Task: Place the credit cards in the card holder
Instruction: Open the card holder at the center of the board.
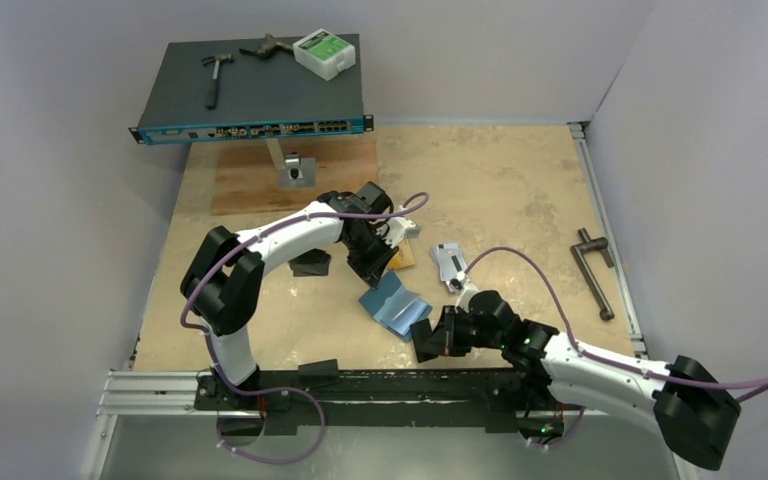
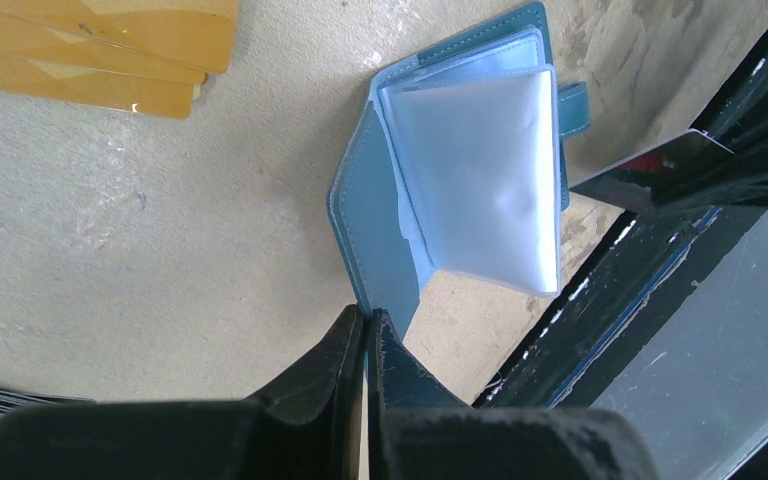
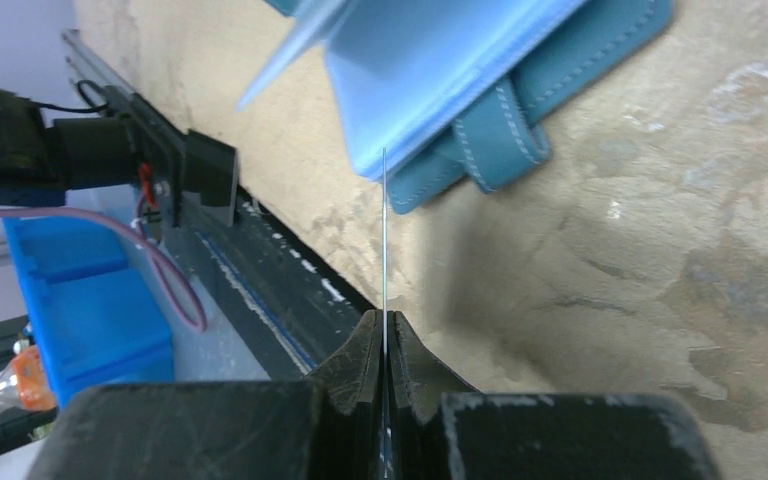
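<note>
The teal card holder (image 1: 396, 306) lies open on the table, its pale glossy pockets fanned up (image 2: 480, 170). My left gripper (image 2: 368, 318) is shut on the edge of its teal cover; in the top view it (image 1: 374, 282) is at the holder's far side. My right gripper (image 3: 384, 322) is shut on a thin credit card (image 3: 384, 240), seen edge-on, its tip at the holder's (image 3: 460, 80) pocket edge. In the top view this gripper (image 1: 438, 335) is just right of the holder. Orange-gold cards (image 2: 90, 50) and silver cards (image 1: 448, 260) lie beyond.
A black folded object (image 1: 310, 265) lies left of the left gripper. A network switch (image 1: 255, 95) at the back carries a hammer (image 1: 215, 78) and a white box (image 1: 325, 52). A metal handle (image 1: 595, 272) lies at the right. The black rail (image 1: 360, 385) runs along the near edge.
</note>
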Controlling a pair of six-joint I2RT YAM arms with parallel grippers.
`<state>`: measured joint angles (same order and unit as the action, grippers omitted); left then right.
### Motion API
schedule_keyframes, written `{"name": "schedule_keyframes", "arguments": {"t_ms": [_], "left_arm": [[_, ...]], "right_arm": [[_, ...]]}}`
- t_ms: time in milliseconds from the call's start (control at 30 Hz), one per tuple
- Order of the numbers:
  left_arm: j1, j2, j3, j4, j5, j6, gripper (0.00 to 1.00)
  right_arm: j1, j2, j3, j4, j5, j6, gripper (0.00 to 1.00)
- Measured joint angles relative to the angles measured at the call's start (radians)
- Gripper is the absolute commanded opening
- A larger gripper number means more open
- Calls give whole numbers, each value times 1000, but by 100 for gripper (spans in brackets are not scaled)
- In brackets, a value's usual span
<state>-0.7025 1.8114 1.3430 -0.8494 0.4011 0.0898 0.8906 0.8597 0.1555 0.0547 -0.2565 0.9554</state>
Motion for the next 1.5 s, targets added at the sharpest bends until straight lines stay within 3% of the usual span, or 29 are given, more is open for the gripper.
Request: {"name": "schedule_keyframes", "arguments": {"t_ms": [200, 567, 1500], "left_arm": [[0, 0, 0, 0, 0, 0, 0], [0, 0, 0, 0, 5, 0, 0], [0, -7, -14, 8, 15, 0, 0]], "right_arm": [[0, -77, 0, -10, -28, -7, 0], [0, 33, 2, -8, -32, -25, 0], [-1, 86, 9, 37, -49, -40, 0]]}}
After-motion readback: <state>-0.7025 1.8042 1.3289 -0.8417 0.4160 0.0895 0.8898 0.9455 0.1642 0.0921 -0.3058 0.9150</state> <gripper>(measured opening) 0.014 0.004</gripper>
